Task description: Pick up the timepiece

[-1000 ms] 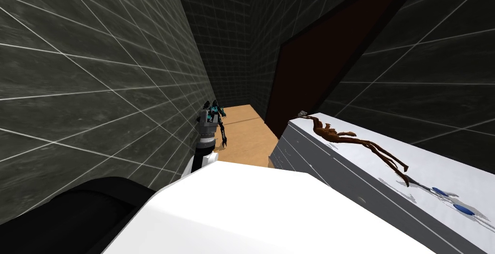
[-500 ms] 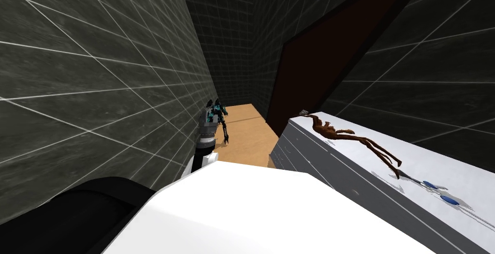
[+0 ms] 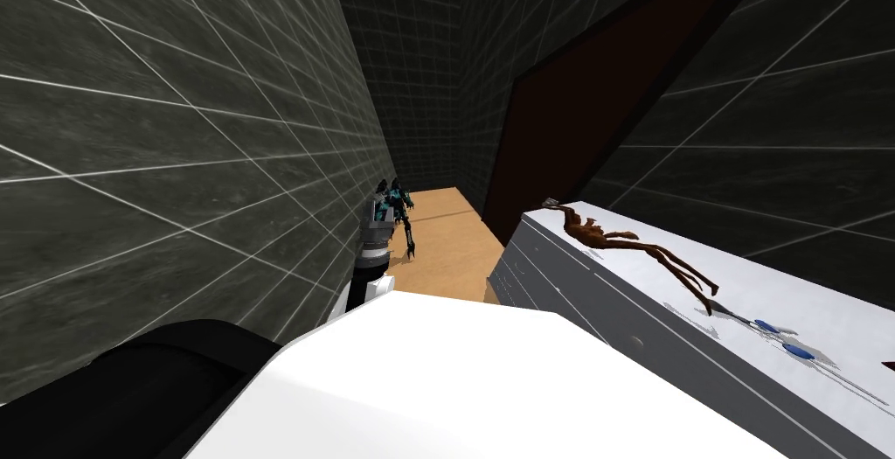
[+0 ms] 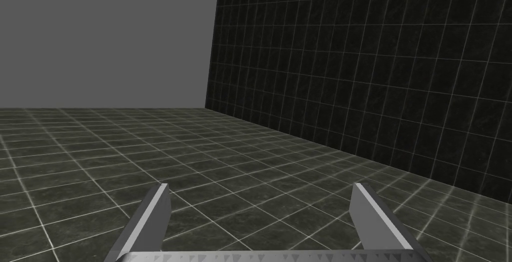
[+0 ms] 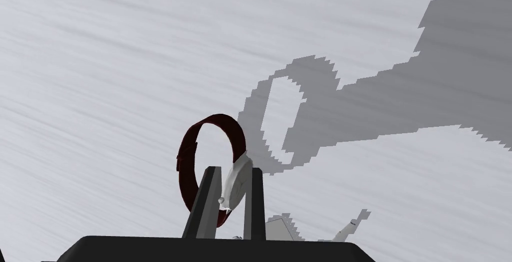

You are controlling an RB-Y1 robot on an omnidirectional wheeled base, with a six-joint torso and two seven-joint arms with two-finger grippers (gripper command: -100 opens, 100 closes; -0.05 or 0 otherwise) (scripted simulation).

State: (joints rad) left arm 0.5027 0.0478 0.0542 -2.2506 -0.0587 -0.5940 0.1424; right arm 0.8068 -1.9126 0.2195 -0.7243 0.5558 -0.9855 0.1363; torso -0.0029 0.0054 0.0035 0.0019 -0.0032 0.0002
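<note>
Right gripper (image 5: 234, 170) is pinching the timepiece, a wristwatch with a dark red loop strap and a small whitish case (image 5: 186, 166). Both thin fingers are pressing in close together. The case (image 5: 239, 179) is sitting tilted right between the jaws, with a tiny knob poking out down toward the gripper body. The strap is looping out past the outer side of one jaw and arching up beyond the fingertips, standing roughly on edge.

Beyond the jaws a pale, faintly streaked flat surface (image 5: 100, 74) is spreading out. The blocky grey shadow (image 5: 360, 109) of the loop and the gripper is falling off to one side, apart from the strap itself, so the watch is looking like it's hanging clear of the surface.

Left gripper (image 4: 261, 186) is doing nothing much. Its jaws are spread wide with nothing between them, and the arm is hanging beside the dark tiled wall (image 3: 175, 174), over the dark grey tiled floor.

Across the tan strip, well apart from the left jaws, a long white cabinet with drawer fronts (image 3: 629, 272) is standing in front of a dark brown door (image 3: 559, 148). A brown twisted branch-like thing (image 3: 594, 233) is lying along its top, with two small blue oval things (image 3: 769, 326) just past its thin end.
</note>
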